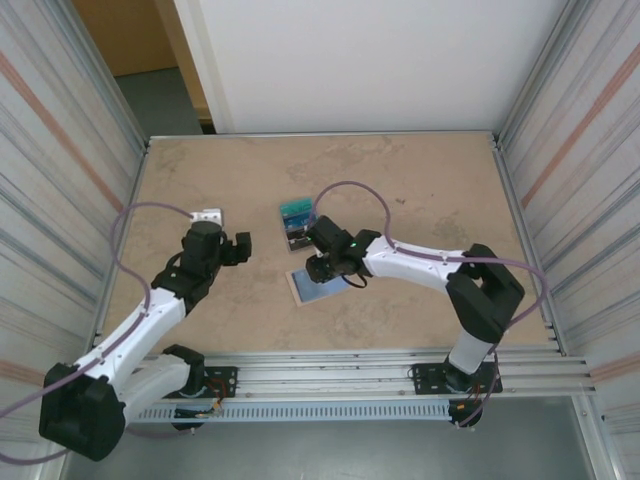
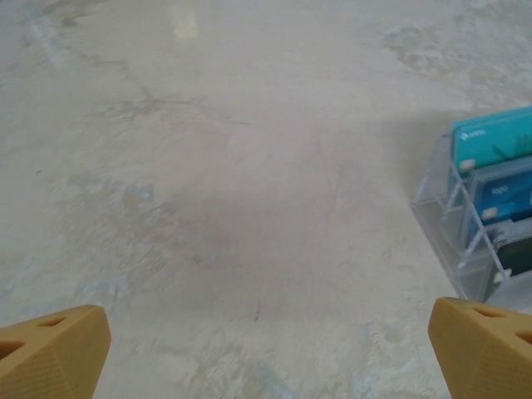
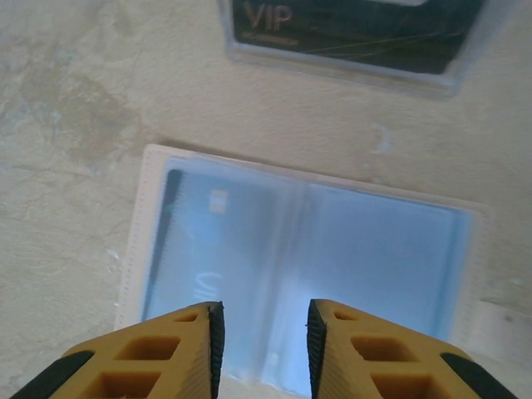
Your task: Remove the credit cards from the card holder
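The card holder (image 3: 332,249) is laid open, near edge hidden by the right gripper (image 3: 264,309), whose grip cannot be told; the left gripper (image 2: 266,332) is spread wide.

Left gripper (image 2: 266,349): jaws spread wide, tabletop showing between them.
Fingers (image 2: 50,349): orange tips, one at each lower corner.
Table (image 2: 233,166): pale, marbled, stretching ahead of the tool.
Clear rack (image 2: 440,216): ahead, to the tool's right, standing on the table.
Credit cards (image 2: 495,141): stepped in the rack; teal farthest, blue next, the nearest dark, possibly black.
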Controlling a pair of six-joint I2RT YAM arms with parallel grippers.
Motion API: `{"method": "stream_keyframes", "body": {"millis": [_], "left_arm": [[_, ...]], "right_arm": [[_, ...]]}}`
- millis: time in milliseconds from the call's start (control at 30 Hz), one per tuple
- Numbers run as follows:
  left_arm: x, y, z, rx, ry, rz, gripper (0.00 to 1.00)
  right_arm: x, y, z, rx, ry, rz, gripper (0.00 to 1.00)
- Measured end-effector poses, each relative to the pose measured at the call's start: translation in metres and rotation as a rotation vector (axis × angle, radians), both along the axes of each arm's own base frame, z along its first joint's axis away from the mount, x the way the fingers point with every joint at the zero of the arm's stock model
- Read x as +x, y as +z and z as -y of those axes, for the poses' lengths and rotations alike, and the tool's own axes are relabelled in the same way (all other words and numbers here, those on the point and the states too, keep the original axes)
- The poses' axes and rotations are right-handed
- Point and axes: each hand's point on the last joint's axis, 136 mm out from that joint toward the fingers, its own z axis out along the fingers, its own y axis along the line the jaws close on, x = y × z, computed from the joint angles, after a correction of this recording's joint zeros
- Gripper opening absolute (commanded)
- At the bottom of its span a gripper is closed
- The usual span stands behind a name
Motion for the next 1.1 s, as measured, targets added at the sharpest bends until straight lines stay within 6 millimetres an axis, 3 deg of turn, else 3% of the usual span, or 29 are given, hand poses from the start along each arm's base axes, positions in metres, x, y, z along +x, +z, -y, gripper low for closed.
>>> {"method": "stream_keyframes", "body": {"millis": [300, 533, 1100], "left_arm": [[-0.025, -0.033, -0.035, -0.042, 0.19, -0.059, 0.99], [-0.03, -0.042, -0.037, -0.048, 0.205, -0.091, 0.99], [-0.03, -0.044, -0.033, -0.068, 0.198, -0.096, 0.99]], "right_arm": [[-0.015, -0.029, -0.029, -0.079, 0.064, -0.057, 0.46], [-0.029, -0.046, -0.032, -0.135, 0.09, -0.093, 0.47], [-0.033, -0.052, -0.031, -0.141, 0.078, -0.123, 0.5]]}}
